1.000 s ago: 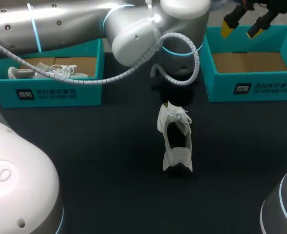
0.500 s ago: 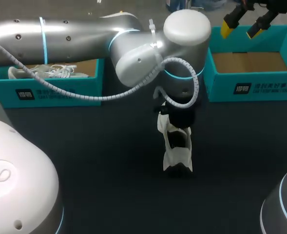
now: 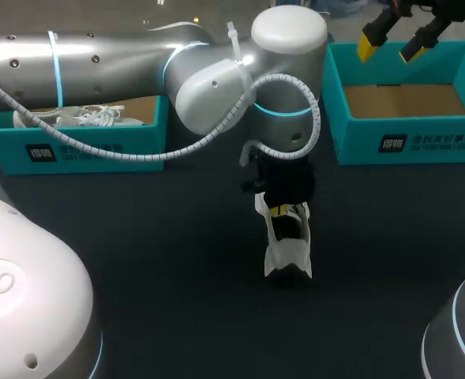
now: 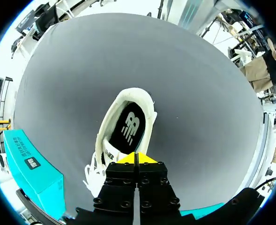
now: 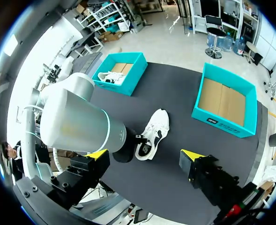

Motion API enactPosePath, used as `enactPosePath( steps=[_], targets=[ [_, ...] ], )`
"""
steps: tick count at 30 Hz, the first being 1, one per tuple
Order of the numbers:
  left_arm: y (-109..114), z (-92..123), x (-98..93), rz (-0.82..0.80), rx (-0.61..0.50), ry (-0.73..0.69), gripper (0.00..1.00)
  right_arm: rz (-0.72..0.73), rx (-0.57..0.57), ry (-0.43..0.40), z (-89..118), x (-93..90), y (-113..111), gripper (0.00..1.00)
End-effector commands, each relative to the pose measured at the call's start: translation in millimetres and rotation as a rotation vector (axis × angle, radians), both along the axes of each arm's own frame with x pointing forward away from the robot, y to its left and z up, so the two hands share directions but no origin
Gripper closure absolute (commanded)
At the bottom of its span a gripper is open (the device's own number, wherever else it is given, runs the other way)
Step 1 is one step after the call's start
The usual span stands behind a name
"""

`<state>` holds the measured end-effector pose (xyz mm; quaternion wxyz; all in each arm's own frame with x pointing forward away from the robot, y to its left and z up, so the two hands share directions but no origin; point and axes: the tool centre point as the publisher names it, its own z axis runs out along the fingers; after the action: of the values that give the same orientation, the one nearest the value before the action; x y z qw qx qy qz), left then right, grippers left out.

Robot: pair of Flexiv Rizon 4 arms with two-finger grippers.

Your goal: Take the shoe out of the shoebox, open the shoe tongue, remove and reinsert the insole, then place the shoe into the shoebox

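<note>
A white shoe (image 3: 289, 246) with a black insole (image 4: 127, 127) stands on the dark table, heel toward me. My left arm reaches in over its laces. My left gripper (image 3: 281, 210) is shut just above the shoe's tongue at the front of the opening; in the left wrist view its yellow tips (image 4: 135, 158) press together just before the insole. The open shoebox (image 3: 410, 140) at the back right shows only a cardboard floor. My right gripper (image 3: 391, 46) hangs open high above that box, far from the shoe (image 5: 155, 129).
A second teal box (image 3: 74, 150) at the back left holds another white shoe (image 3: 66, 118). My left arm's grey links and cable hose span the back of the table between the boxes. Bare dark tabletop (image 3: 177, 300) lies in front of the shoe.
My left arm came down over the shoe and its gripper closed just above the tongue, covering the laces. The shoe and my right arm stayed where they were.
</note>
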<state>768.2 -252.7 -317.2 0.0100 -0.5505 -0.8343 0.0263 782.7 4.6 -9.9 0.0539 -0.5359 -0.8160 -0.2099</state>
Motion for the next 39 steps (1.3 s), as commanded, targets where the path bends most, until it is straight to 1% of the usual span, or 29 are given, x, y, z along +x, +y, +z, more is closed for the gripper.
enactPosePath(
  steps=[1, 8, 13, 16, 22, 23, 24, 25, 26, 28, 30, 31, 33, 36, 39],
  targets=[
    [10.0, 8.5, -6.5, 0.09, -0.016, 0.029, 0.0, 0.004, 0.001, -0.009, 3.9, -2.8, -12.5, 0.0],
    [10.0, 8.5, -6.5, 0.09, -0.016, 0.029, 0.0, 0.004, 0.008, -0.03, 11.4, -9.3, -40.6, 0.0],
    [10.0, 8.5, -6.5, 0.09, -0.016, 0.029, 0.0, 0.023, 0.037, -0.043, 14.7, -15.9, -57.6, 0.0],
    [10.0, 8.5, -6.5, 0.09, -0.016, 0.029, 0.0, 0.049, 0.039, 0.002, 14.6, -16.7, -60.1, 0.0],
    [10.0, 8.5, -6.5, 0.09, -0.016, 0.029, 0.0, 0.049, 0.039, 0.002, 14.6, -16.7, -60.1, 0.0],
    [9.9, 9.9, -6.4, 0.127, -0.008, 0.034, 0.0, 0.049, 0.039, 0.002, 14.6, -16.7, -60.1, 0.0],
    [10.6, 13.3, -6.1, 0.208, -0.018, 0.059, 0.0, 0.049, 0.039, 0.002, 14.6, -16.7, -60.1, 0.0],
    [11.2, 15.2, -7.3, 0.229, -0.025, 0.085, 0.0, 0.049, 0.039, 0.002, 14.6, -16.7, -60.1, 0.0],
    [13.3, 17.8, -8.9, 0.319, -0.003, 0.1, 0.0, 0.049, 0.039, 0.002, 14.6, -16.7, -60.1, 0.0],
    [17.3, 20.0, -14.0, 0.417, 0.019, 0.086, 0.0, 0.049, 0.039, 0.002, 14.6, -16.7, -60.1, 0.0],
    [23.5, 20.5, -21.5, 0.504, 0.012, 0.076, 0.0, 0.049, 0.039, 0.002, 14.6, -16.7, -60.1, 0.0],
    [26.3, 20.1, -25.8, 0.523, 0.009, 0.086, 0.0, 0.049, 0.039, 0.002, 14.6, -16.7, -60.1, 0.0],
    [29.5, 18.1, -37.0, 0.594, 0.027, 0.051, 0.0, 0.049, 0.039, 0.002, 14.6, -16.7, -60.1, 0.0],
    [31.3, 17.9, -53.1, 0.642, 0.042, 0.056, 0.0, 0.049, 0.039, 0.002, 14.6, -16.7, -60.1, 0.0],
    [31.3, 17.9, -53.1, 0.642, 0.042, 0.056, 0.0, 0.049, 0.039, 0.002, 14.6, -16.7, -60.1, 0.0]
  ],
)
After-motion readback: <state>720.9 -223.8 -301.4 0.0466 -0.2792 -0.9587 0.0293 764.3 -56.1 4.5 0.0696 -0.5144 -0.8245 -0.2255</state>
